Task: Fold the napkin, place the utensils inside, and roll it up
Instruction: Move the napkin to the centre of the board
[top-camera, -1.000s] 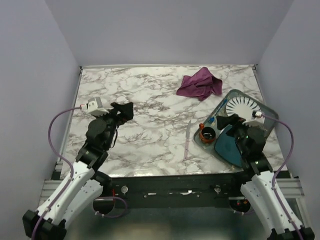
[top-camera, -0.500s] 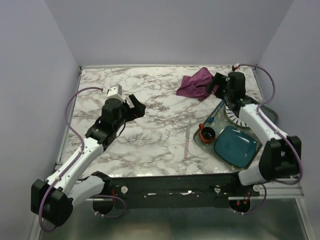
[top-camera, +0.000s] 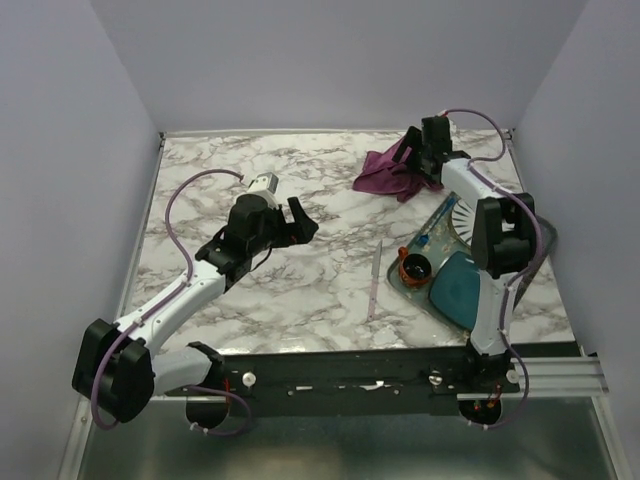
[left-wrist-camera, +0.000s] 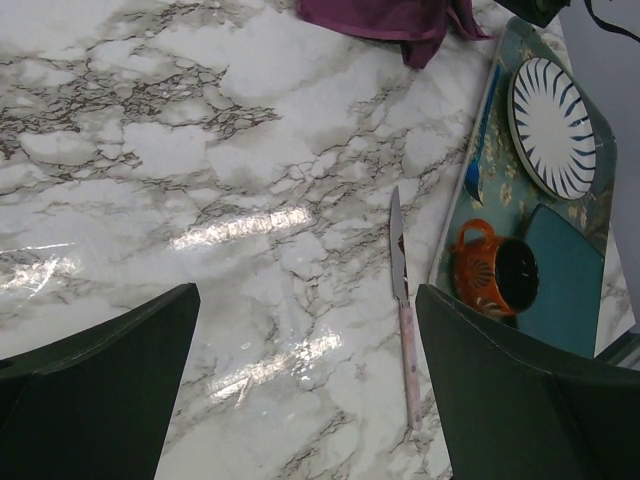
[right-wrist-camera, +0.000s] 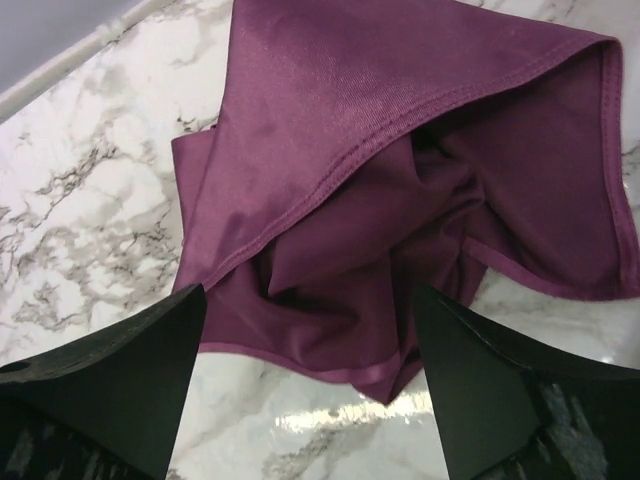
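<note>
Both open and empty: left gripper (left-wrist-camera: 305, 292) near the knife (left-wrist-camera: 403, 305), right gripper (right-wrist-camera: 310, 292) poised over the crumpled napkin (right-wrist-camera: 330, 130); next, probably, pinch a hem.

napkin (right-wrist-camera: 400, 180): plum purple
knife (left-wrist-camera: 403, 300): silver-grey blade, pinkish handle
table (top-camera: 280, 170): white marble, grey-brown veins
plate (left-wrist-camera: 552, 125): white, dark blue radial stripes
cup (left-wrist-camera: 480, 275): orange, dark inside
mat (left-wrist-camera: 570, 290): teal
tray (left-wrist-camera: 500, 200): teal, gold mottling

The white table (top-camera: 310, 180), marbled with grey-brown veins, carries three things. The crumpled plum-purple napkin (top-camera: 380, 175) lies at 1 o'clock from its middle. The slim knife (top-camera: 374, 281) lies at 4 o'clock, just beside the patterned teal tray (left-wrist-camera: 505, 185) at 3 o'clock.
</note>
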